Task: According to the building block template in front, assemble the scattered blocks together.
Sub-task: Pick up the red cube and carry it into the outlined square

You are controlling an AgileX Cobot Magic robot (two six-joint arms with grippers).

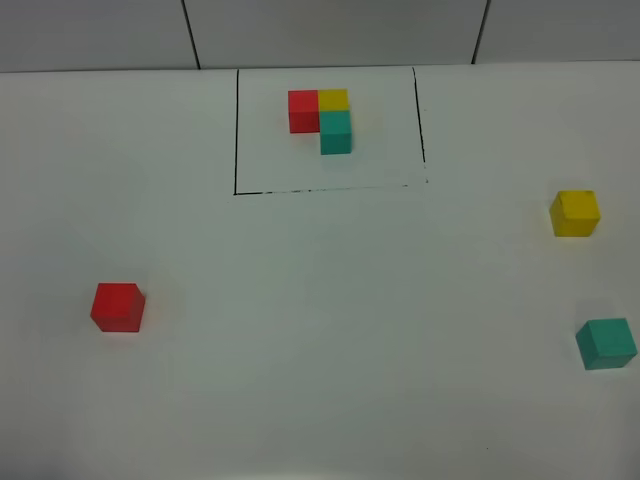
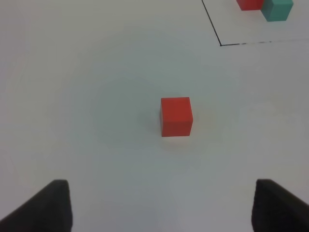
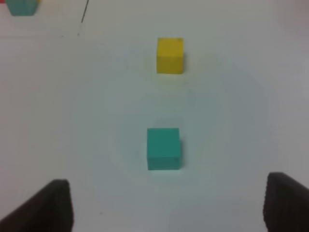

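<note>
Template: the L-shaped cluster of three small matte cubes (image 1: 322,118) sits at the far middle of the white bench (image 1: 320,380), inside a thin black drawn outline (image 1: 236,130). Red touches yellow side by side, and teal touches the yellow cube's near face.
Loose red cube: the plain matte red cube (image 1: 118,306) lies alone on the left side of the bench, well apart from the outline and from the other loose cubes.
Loose yellow cube: the plain matte yellow cube (image 1: 575,213) lies on the right side, outside the outline.
Loose teal cube: the plain matte teal cube (image 1: 606,343) lies near the right edge, nearer the camera than the yellow one and apart from it.
Left claw: the left claw (image 2: 163,205) is spread wide and grasps nothing. The red cube lies ahead of it, in line with the gap.
Right claw: the right claw (image 3: 166,205) is also released and empty. The teal cube lies just ahead of it, with the yellow one beyond.
Done: nothing, by my reading. No two loose cubes touch, and none is lifted or gripped.
Left: all of it. The three cubes must be gathered and set red beside yellow, with teal against yellow, to match the L.
</note>
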